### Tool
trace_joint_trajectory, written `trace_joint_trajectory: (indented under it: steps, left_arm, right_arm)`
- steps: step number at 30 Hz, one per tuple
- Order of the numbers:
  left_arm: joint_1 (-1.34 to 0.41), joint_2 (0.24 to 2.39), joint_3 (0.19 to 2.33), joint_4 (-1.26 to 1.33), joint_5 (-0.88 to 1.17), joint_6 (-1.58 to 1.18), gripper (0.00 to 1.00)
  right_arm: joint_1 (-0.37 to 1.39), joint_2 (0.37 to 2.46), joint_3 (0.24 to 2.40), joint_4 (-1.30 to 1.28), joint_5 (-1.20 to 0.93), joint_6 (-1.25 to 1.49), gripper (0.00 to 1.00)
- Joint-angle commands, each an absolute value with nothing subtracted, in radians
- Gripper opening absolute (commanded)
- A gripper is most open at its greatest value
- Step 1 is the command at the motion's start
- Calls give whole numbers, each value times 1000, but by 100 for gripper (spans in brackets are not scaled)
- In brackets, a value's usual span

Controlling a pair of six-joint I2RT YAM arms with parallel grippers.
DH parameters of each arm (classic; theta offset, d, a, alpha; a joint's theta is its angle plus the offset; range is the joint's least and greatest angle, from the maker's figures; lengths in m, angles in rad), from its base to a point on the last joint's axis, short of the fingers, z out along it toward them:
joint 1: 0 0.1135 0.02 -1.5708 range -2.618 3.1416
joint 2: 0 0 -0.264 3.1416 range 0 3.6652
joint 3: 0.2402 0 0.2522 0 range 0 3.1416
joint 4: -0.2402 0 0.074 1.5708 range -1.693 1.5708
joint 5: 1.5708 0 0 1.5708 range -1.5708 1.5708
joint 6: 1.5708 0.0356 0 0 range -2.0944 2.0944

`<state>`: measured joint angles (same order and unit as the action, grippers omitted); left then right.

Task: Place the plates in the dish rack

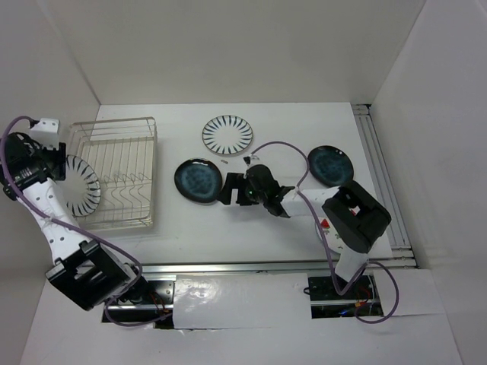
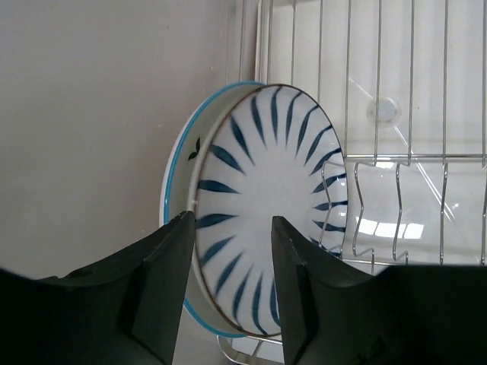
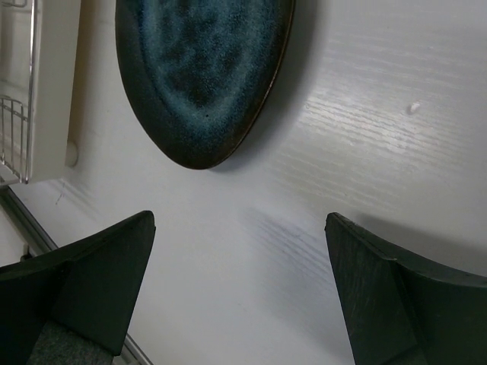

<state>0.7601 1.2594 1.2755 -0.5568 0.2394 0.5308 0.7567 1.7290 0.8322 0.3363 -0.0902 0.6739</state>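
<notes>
My left gripper (image 1: 59,165) is letting go of a white plate with dark radial stripes (image 1: 82,186) that stands on edge at the left end of the dish rack (image 1: 114,171). In the left wrist view the plate (image 2: 262,190) sits between my fingers (image 2: 232,228), with a blue-edged white rim behind it and the rack wires (image 2: 396,114) to its right. A second striped plate (image 1: 227,134) lies flat on the table. My right gripper (image 1: 230,188) is open and empty just right of a dark blue plate (image 1: 198,181), also seen in the right wrist view (image 3: 198,68). Another dark blue plate (image 1: 329,165) lies at the right. A watermelon plate shows partly under my right arm.
The rack's tines (image 1: 125,182) stand bare in its middle and right. White walls close in on the left, back and right. A metal rail (image 1: 380,175) runs along the table's right side. The right arm's purple cable (image 1: 285,148) loops over the table. The rack corner (image 3: 32,91) shows in the right wrist view.
</notes>
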Motion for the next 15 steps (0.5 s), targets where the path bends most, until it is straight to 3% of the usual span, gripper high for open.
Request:
trace_joint_trajectory:
  steps: [1, 8, 15]
  left_arm:
    - [758, 1213, 1313, -506, 230, 566, 57]
    - [758, 1183, 1433, -592, 261, 566, 60]
    - [713, 1105, 1600, -876, 458, 503, 78]
  right_arm:
    - [767, 1756, 894, 382, -80, 658, 100]
    - [767, 1827, 949, 382, -38, 678, 100]
    - [767, 1911, 959, 452, -28, 721, 91]
